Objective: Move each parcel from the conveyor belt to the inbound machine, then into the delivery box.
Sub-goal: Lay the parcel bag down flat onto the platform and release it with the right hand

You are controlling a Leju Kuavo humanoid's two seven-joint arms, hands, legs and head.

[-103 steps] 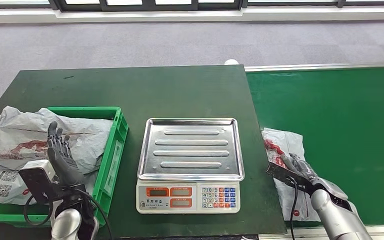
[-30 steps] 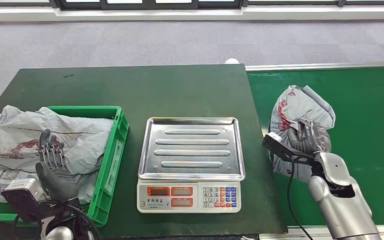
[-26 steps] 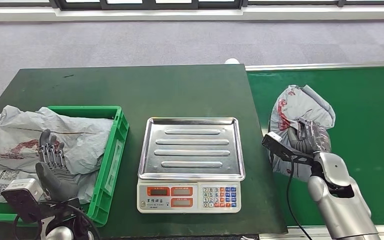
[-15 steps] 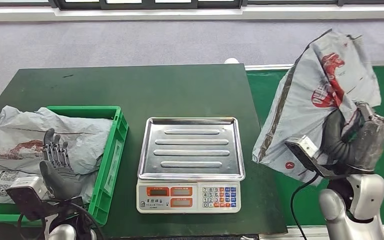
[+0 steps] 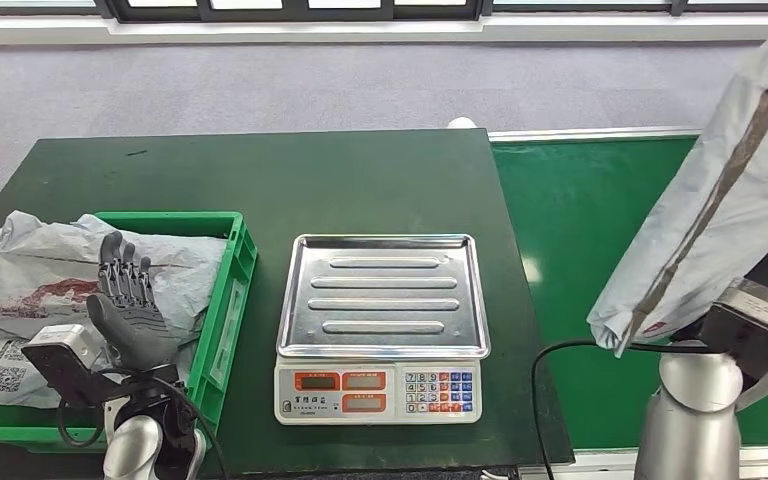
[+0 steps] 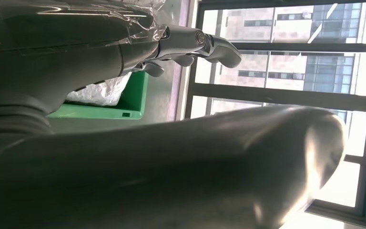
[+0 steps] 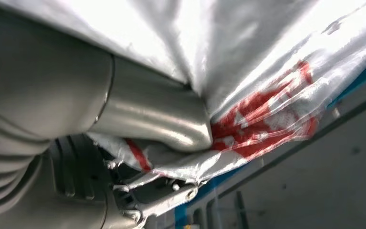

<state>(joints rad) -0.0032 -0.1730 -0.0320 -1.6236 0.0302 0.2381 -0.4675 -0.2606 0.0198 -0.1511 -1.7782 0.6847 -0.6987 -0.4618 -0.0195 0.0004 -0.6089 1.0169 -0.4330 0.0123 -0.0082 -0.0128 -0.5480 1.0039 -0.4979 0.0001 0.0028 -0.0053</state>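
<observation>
Grey plastic parcel (image 5: 730,190), red print on one face: held aloft above the green conveyor belt (image 5: 600,260), at the belt's near end, hanging clear of its surface; in the right wrist view its crumpled film (image 7: 267,90) lies pinched between the thumb and darker fingers of the right hand (image 7: 147,143), which grips it. Right arm: silver, rising from the near right corner of the scene, the parcel held up behind the wrist camera block. Inbound machine (image 5: 382,325): a weighing scale with ribbed steel pan, keypad and displays facing the robot, standing at the near edge of the dark green table (image 5: 260,170), roughly mid-way along it, pan bare. Delivery box (image 5: 222,300): green plastic crate at the table's near left corner, holding crumpled grey parcels (image 5: 20,290) that spill over its left side. Left hand (image 5: 132,305): raised upright over the crate's near end, fingers extended and apart, holding nothing; the left wrist view shows the same fingers (image 6: 205,45) spread in front of the windows. Grey carpeted floor (image 5: 310,80) beyond the table's far edge.
</observation>
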